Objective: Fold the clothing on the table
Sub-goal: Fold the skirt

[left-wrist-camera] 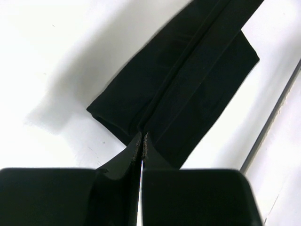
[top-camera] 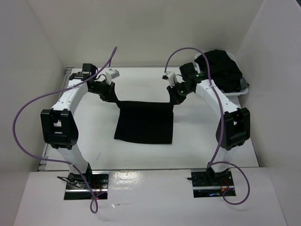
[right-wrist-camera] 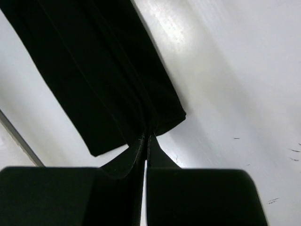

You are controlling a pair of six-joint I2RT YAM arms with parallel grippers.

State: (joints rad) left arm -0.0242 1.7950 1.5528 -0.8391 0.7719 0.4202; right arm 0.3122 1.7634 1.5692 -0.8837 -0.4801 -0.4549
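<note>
Arm bases bolted at near edge, purple cables (top-camera: 28,113) looping up from them. Table (top-camera: 94,141) white, thin metal rail (left-wrist-camera: 275,117) along one side in the left wrist view. The clothing (top-camera: 145,123) sits mid-table between the two arms: plain black, thin, roughly trapezoid, near hem toward the bases and looking laid on the tabletop. Its far edge is stretched in a straight line between both grippers. Left gripper (top-camera: 116,100) is clamped on the far-left corner; in the left wrist view the fingers (left-wrist-camera: 134,150) are pressed together with cloth pinched at the tips, and the fabric runs away in a long doubled strip casting a shadow on the table. Right gripper (top-camera: 173,100) is clamped on the far-right corner, fingers (right-wrist-camera: 155,150) together on the cloth the same way, fabric running away from them. Far right corner: bulky heap of black clothes (top-camera: 221,66) on a white tray (top-camera: 239,93), well apart from the garment.
</note>
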